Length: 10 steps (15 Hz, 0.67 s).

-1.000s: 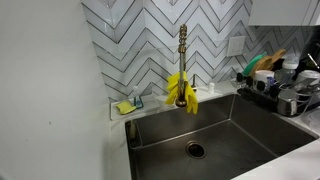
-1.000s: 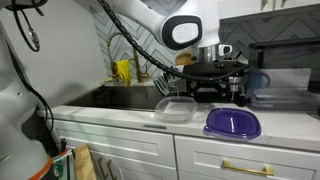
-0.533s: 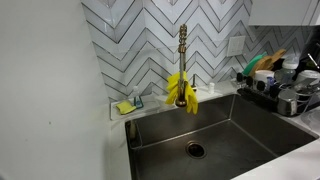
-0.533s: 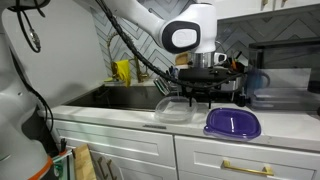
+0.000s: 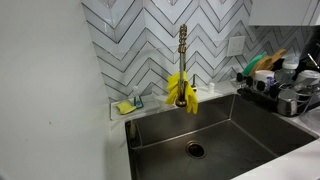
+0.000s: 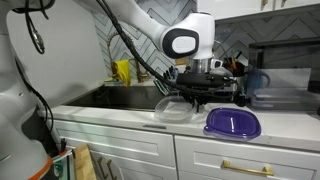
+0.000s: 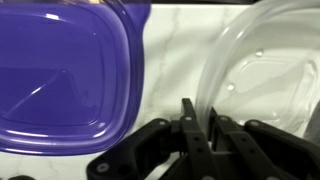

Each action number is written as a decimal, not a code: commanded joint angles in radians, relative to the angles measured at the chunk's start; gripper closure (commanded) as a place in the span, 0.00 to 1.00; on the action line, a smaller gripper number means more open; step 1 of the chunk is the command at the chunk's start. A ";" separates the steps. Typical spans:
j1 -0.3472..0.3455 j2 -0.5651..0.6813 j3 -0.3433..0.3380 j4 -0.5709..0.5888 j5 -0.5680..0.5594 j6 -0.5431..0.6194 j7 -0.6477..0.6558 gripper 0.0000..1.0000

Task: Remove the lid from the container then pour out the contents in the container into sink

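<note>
The purple lid (image 6: pixel 232 123) lies off the container on the white counter, and it fills the left of the wrist view (image 7: pixel 60 75). The clear plastic container (image 6: pixel 176 109) stands beside it, between the lid and the sink (image 6: pixel 120 97). My gripper (image 6: pixel 196 97) hangs over the container's edge nearest the lid. In the wrist view the gripper (image 7: pixel 202 118) has its two dark fingers close together with the container's (image 7: pixel 265 70) thin clear rim pinched between them. The container is empty apart from a few water droplets. The sink (image 5: pixel 220 135) is a deep steel basin with a dark drain.
A brass faucet (image 5: pixel 182 45) draped with yellow gloves (image 5: pixel 181 92) stands behind the sink. A yellow sponge (image 5: pixel 125 106) sits on the ledge. A loaded dish rack (image 5: pixel 275 85) stands beside the basin, just behind the gripper (image 6: pixel 225 72). The counter's front edge is close to the lid.
The gripper has come down a little onto the container's rim and its jaws have gone from wide open to shut on the rim. Lid and container have not moved.
</note>
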 commanded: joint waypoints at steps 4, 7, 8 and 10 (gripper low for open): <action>0.004 -0.021 0.024 0.016 0.016 -0.111 -0.021 0.99; 0.019 -0.065 0.030 0.004 -0.021 -0.144 -0.011 0.99; 0.026 -0.085 0.031 -0.002 -0.037 -0.153 -0.008 0.99; 0.042 -0.128 0.033 -0.015 -0.072 -0.172 0.000 0.99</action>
